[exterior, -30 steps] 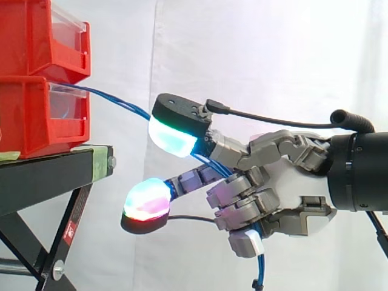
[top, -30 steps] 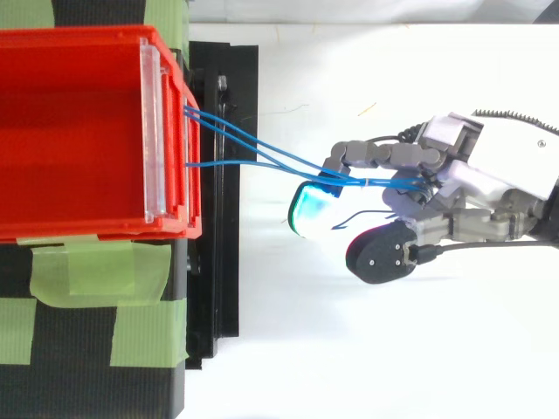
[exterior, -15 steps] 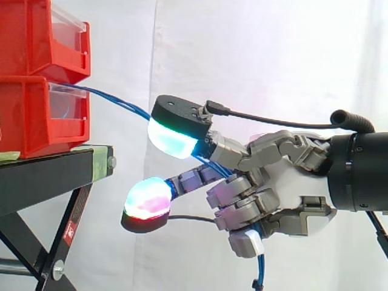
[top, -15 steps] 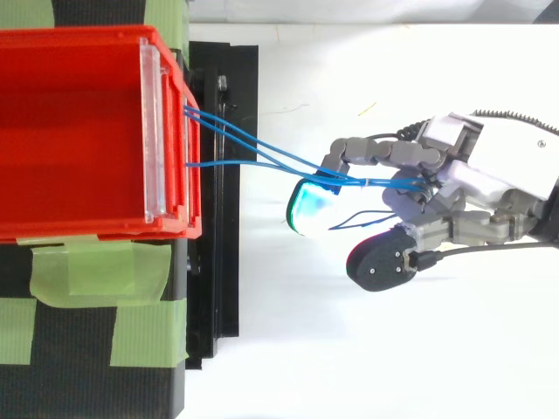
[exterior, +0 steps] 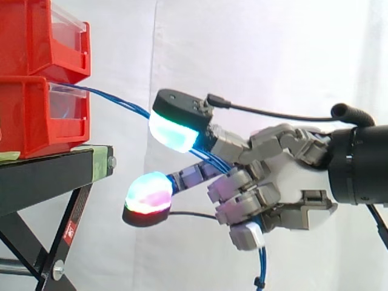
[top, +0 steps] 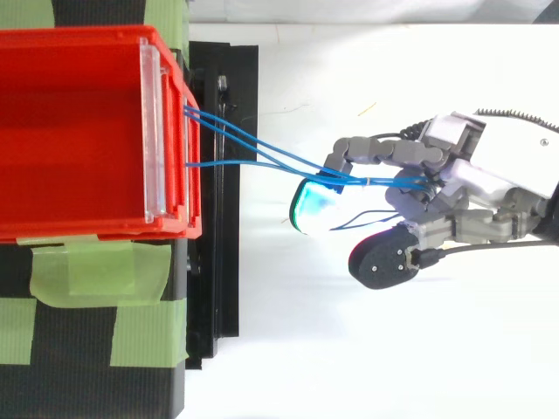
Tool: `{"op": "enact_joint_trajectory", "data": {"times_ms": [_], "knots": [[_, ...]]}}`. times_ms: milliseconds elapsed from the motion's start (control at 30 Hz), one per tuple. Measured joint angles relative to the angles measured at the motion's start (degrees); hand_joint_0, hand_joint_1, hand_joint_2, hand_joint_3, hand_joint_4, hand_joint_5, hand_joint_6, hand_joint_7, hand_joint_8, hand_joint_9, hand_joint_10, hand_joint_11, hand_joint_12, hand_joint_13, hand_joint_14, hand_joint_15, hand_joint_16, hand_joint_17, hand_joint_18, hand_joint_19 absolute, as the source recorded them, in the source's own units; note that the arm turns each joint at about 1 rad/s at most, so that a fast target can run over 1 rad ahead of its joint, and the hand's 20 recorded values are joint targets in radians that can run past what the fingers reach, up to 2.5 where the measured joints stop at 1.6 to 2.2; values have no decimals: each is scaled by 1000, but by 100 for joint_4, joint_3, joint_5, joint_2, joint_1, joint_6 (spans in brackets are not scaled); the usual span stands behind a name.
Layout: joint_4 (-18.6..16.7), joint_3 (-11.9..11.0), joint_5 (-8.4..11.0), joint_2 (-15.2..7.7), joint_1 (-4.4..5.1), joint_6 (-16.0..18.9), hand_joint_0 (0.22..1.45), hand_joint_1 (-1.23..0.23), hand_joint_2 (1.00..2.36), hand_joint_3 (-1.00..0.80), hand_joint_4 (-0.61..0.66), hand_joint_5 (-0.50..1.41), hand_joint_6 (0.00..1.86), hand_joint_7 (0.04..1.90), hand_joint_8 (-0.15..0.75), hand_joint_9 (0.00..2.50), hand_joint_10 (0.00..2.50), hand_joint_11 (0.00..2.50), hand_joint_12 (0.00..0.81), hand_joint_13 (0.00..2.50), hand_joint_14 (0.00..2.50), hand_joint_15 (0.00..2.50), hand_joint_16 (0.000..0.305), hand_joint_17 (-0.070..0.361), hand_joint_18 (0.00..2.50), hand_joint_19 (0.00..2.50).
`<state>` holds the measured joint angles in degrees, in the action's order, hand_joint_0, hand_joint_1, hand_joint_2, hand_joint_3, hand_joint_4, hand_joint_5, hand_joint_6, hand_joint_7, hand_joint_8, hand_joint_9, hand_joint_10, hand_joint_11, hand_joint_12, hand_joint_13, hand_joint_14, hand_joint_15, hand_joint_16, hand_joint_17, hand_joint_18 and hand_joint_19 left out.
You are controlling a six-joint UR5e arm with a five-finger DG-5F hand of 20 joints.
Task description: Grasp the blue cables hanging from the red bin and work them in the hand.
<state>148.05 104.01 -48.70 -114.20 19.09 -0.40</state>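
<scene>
Red bins (exterior: pixel 37 115) sit stacked at the left edge of the side view on a black stand (exterior: pixel 48 173). From above, the open top bin fills the upper left, with strips of green tape (top: pixel 83 272) on the stand below it.

Blue cables (top: pixel 306 169) leave the front of the lower bin as separate strands and run right, their long axis close to level across the top view. They draw together into one bundle as they near the robot hand (exterior: pixel 291 182). From the side they slope down to the right, pass behind a cyan-green pad (exterior: pixel 173 134) and enter the palm. Their free end hangs straight down below the robot hand at the bottom of the frame, and also shows in the top view just below the bundle.

At the right of both views, the robot hand points left toward the bins and is closed on the cables, its fingers curled round the bundle. The cyan-green pad reaches out above the bundle, and a pad glowing magenta, red and green (exterior: pixel 147 195) reaches out lower down. A white curtain (exterior: pixel 254 54) hangs behind.
</scene>
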Motion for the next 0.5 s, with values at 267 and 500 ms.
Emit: {"op": "enact_joint_trajectory", "data": {"times_ms": [267,500], "knots": [[755,-724,-4,44,-127,213,803,-617,1001,-977,247,188,166,1301,510,1913,2500,2500,704,2067,2500,2079,209,157,2425,764],[1794,-1309,35,46,-247,225,815,-614,1001,-960,244,176,283,1275,510,1913,2500,2500,704,2067,2500,2079,209,157,2425,764]]}}
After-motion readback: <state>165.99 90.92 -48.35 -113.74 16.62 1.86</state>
